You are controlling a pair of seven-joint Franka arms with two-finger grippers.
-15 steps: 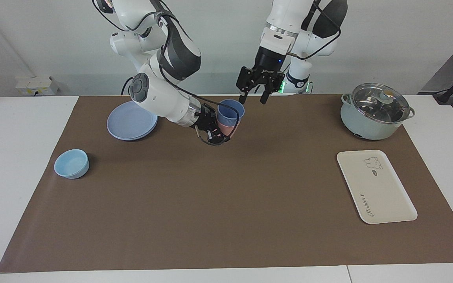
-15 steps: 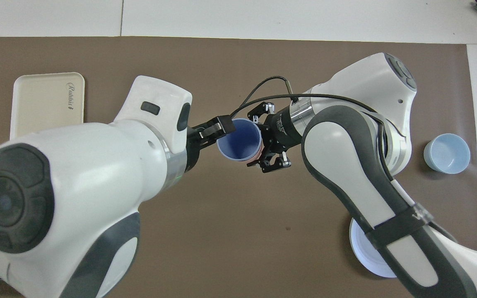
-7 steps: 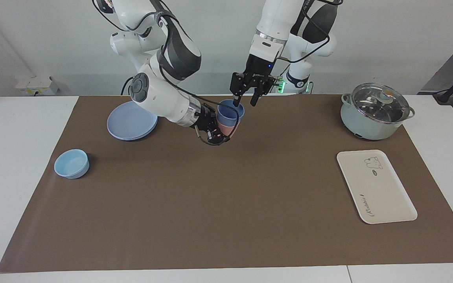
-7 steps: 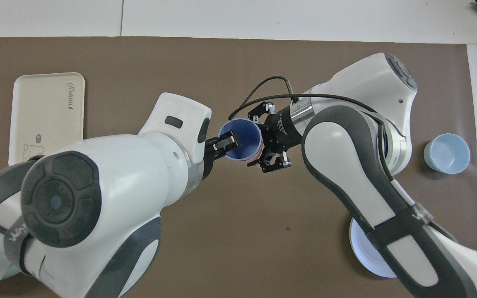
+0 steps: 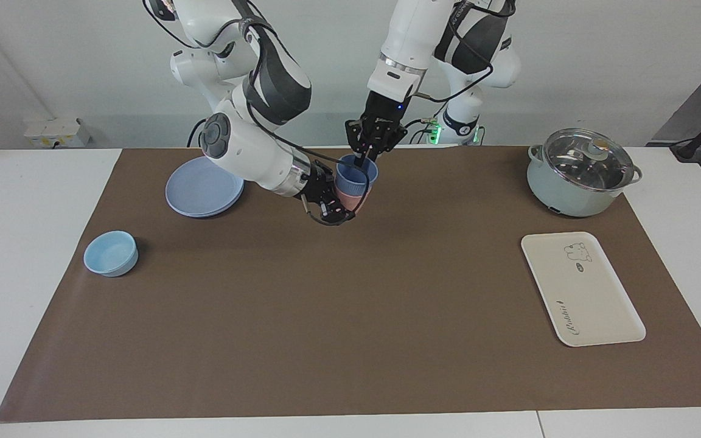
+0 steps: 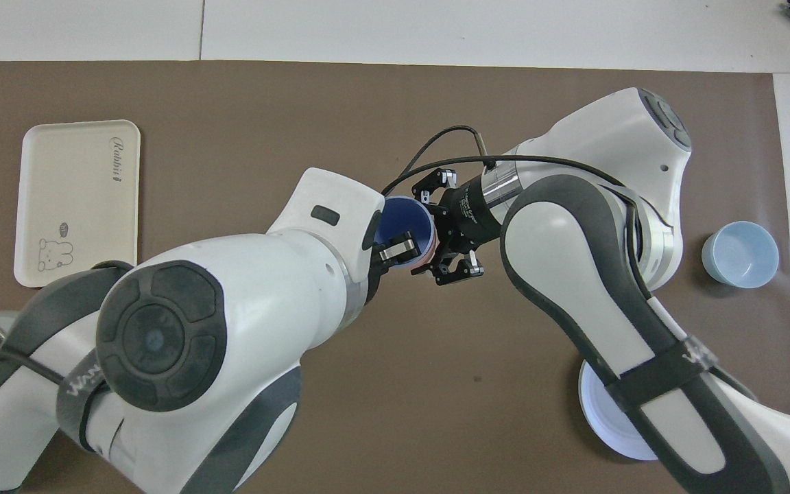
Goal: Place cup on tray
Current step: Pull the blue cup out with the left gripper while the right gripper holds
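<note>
The periwinkle-blue cup (image 5: 353, 175) sits nested inside a pink cup (image 5: 353, 198), and both are held up over the mat's robot-side middle. My right gripper (image 5: 341, 207) is shut on the pink cup from the side. My left gripper (image 5: 364, 159) is closing on the blue cup's rim, with one finger (image 6: 398, 247) down inside the cup (image 6: 402, 219). The cream tray (image 5: 582, 289) lies flat toward the left arm's end of the table, with nothing on it. It also shows in the overhead view (image 6: 79, 199).
A round blue plate (image 5: 203, 187) and a light-blue bowl (image 5: 111, 253) lie toward the right arm's end. A lidded pot (image 5: 578, 173) stands nearer to the robots than the tray. A brown mat (image 5: 350, 316) covers the table.
My left gripper has moved from beside the nested cups onto the blue cup's rim, and one finger now reaches inside. The right gripper and the cups have stayed in place.
</note>
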